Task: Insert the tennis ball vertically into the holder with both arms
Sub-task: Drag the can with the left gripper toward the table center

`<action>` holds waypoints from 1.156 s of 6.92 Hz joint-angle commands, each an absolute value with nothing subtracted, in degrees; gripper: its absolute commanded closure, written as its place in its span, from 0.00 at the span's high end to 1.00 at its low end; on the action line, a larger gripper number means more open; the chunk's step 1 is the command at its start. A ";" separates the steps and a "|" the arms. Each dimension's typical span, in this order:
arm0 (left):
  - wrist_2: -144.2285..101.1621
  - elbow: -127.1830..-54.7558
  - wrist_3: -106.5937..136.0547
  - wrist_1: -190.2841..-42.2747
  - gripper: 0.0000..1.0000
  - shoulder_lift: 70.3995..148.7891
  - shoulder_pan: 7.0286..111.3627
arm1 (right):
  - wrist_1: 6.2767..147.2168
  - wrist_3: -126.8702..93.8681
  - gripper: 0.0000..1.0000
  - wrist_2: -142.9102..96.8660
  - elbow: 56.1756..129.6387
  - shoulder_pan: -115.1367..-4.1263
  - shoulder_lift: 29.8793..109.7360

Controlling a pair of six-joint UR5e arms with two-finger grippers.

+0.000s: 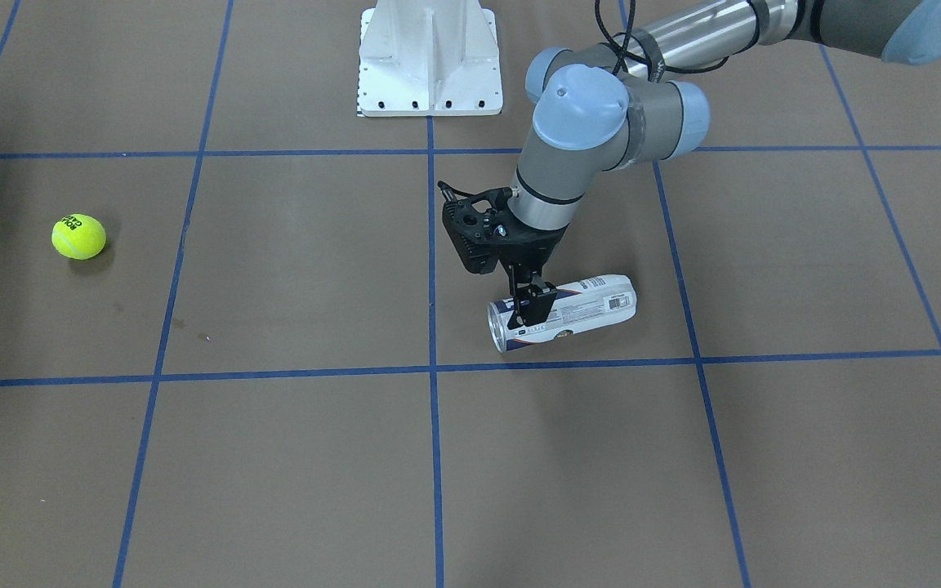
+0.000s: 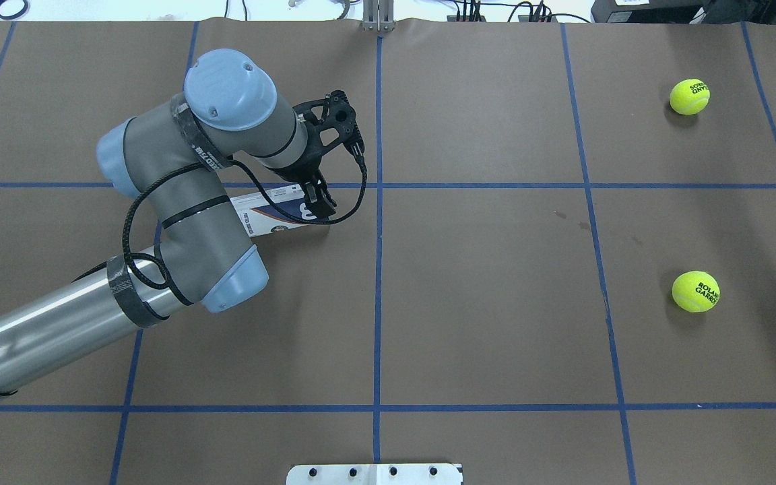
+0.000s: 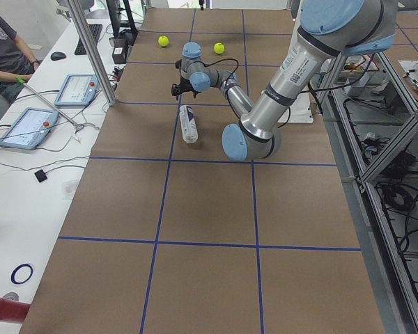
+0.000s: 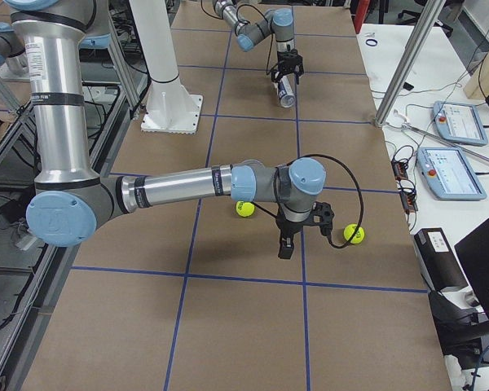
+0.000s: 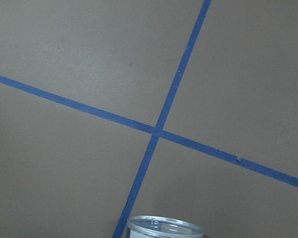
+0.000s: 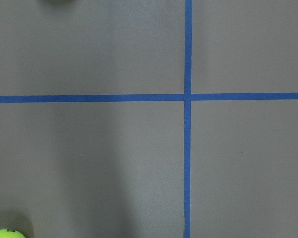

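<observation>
1. Brown paper crossed by blue tape covers the table. The holder lies on its side on the robot's left half, just beside the centre line, with its open mouth turned toward the robot's right.
2. The left gripper comes down on the holder near that mouth, its fingers still above the tube. A hold there would probably serve to tip the tube upright, mouth up. The fingers neither press the wall nor flank it yet.
3. The right gripper hangs above the table between the two balls, apart from both, likely placed to take one. It shows only small, from the side, but it is spread.
4. The near ball and far ball sit well apart from the holder.
5. Hidden or cut off:
   - From overhead, the left arm covers most of the holder.
   - The left wrist view catches only an arc of its rim at the bottom edge.
   - The right wrist view clips one ball at its corner and shows no fingers.
</observation>
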State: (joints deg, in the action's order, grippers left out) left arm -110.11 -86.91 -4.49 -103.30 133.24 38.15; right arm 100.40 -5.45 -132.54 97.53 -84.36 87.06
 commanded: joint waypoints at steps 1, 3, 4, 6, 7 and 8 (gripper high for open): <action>-109.95 -84.13 -6.15 -101.51 0.99 134.55 37.44 | 100.37 -5.45 0.99 -132.54 97.21 -84.29 87.01; -108.73 -79.91 -10.19 -101.08 0.99 137.37 37.27 | 100.37 -5.45 0.99 -132.54 96.68 -83.94 87.10; -108.72 -79.54 -10.37 -101.07 0.99 137.37 37.18 | 100.37 -5.45 0.99 -132.54 96.68 -83.85 87.10; -108.02 -78.40 -11.78 -100.90 0.99 137.29 36.22 | 100.37 -5.45 0.99 -132.54 96.33 -83.58 87.10; -108.02 -78.22 -11.86 -100.90 0.99 137.29 36.21 | 100.37 -5.45 0.99 -132.54 96.33 -83.50 87.10; -107.93 -77.61 -12.04 -100.90 0.99 137.29 36.12 | 100.37 -5.45 0.99 -132.54 96.33 -83.50 87.10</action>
State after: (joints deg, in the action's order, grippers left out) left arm -108.04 -78.17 -11.82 -100.91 137.28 36.26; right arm 100.37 -5.45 -132.54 96.36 -83.55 87.10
